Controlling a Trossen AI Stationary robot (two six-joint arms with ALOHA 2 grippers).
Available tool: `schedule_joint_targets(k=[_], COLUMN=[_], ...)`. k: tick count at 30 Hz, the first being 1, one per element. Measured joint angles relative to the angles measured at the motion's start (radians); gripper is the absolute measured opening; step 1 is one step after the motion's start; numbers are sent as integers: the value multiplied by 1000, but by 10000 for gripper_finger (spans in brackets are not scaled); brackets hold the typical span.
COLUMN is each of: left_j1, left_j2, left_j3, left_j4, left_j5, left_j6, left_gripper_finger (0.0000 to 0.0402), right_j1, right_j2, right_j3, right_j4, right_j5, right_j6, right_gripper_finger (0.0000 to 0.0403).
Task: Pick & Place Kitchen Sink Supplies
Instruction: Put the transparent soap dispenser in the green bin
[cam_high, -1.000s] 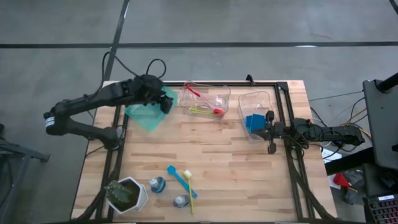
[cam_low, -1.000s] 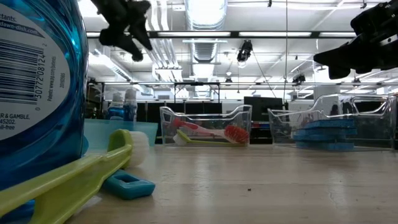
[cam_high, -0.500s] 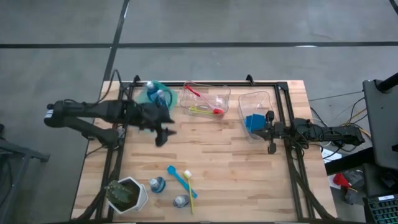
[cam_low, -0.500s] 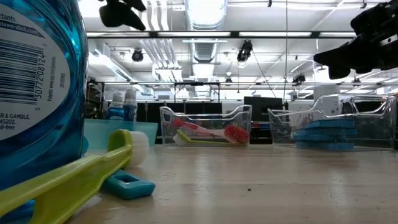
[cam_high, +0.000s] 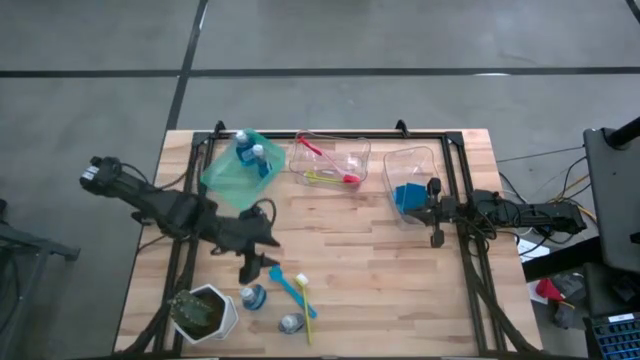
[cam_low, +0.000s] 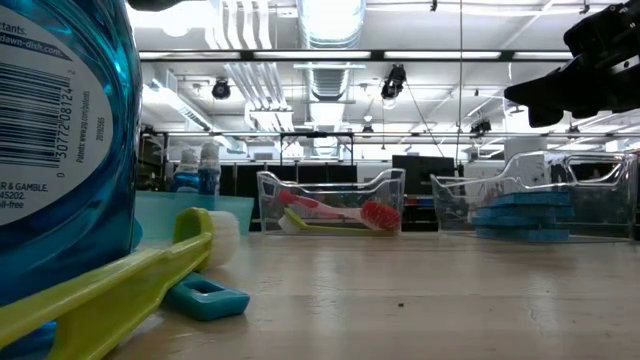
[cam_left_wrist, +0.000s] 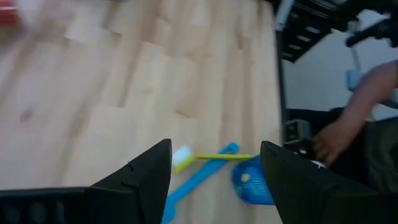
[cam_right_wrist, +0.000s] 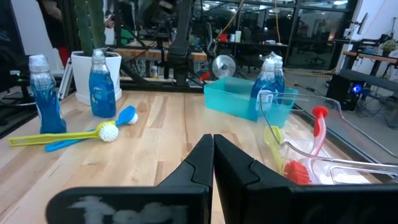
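Left gripper (cam_high: 262, 268) above the surface (cam_high: 380, 270), fingers spread, empty, near teal brush (cam_high: 288, 285). Right gripper (cam_high: 437, 239) (beside sponge bin (cam_high: 410, 160)) fingers pressed together.

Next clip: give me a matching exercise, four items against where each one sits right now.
Items:
1. blue sponges
2. pink brush
3. two bottles
4. left end effector

Places:
A. teal bin
B. above the loose brushes
C. right clear bin
D. middle clear bin

Pairs: 1-C, 2-D, 3-A, 4-B
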Motion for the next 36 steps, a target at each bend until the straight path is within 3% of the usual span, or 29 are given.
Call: schedule_joint_targets(k=[8, 15, 23, 27, 32, 36], left_j1=[-126, -189, -247, -261, -282, -298], left_j2=[123, 250, 411, 495, 580, 617], left_j3=[38, 179, 483, 626, 713, 729], left_j4=[112, 111, -130, -247, -358, -358], left_j5=[-1, -41, -165, -177, -192, -191], left_j6=[-74, -60, -27, -27, -42, -70], left_gripper_finger=[236, 236, 236, 236, 236, 236], right_j1=[0, 0, 0, 0, 0, 0], right_j2=[0, 0, 0, 0, 0, 0], right_j3=[0, 0, 0, 0, 0, 0], right_j4=[0, 0, 0, 0, 0, 0], right_j5=[0, 0, 0, 0, 0, 0], right_j6=[0, 0, 0, 0, 0, 0], right_gripper_finger=[8, 8, 8, 8, 8, 9])
